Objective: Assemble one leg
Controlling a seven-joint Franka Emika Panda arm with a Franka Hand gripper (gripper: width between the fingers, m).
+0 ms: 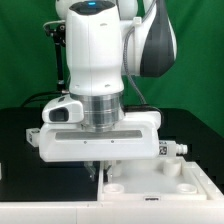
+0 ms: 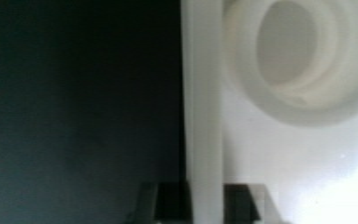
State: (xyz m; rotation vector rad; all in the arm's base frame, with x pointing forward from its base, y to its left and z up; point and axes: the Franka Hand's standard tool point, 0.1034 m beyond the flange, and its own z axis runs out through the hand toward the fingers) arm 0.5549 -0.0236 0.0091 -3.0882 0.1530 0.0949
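The white tray-like tabletop (image 1: 185, 185) lies at the front on the exterior view's right, with round corner holes facing up. My gripper (image 1: 95, 170) points straight down at its left edge. In the wrist view the gripper (image 2: 204, 192) has its dark fingers (image 2: 165, 203) on either side of the tabletop's upright rim (image 2: 201, 100), shut on it, with a round corner hole (image 2: 300, 50) just beside. One leg (image 1: 178, 150), a short white post with a tag and a narrow peg end, lies on the black table behind the tabletop, partly hidden by the gripper's body.
The black table (image 1: 20, 125) spreads to the exterior view's left and shows beside the rim in the wrist view (image 2: 69, 110). A green wall stands behind. The arm's large white body (image 1: 95, 60) blocks the middle of the scene.
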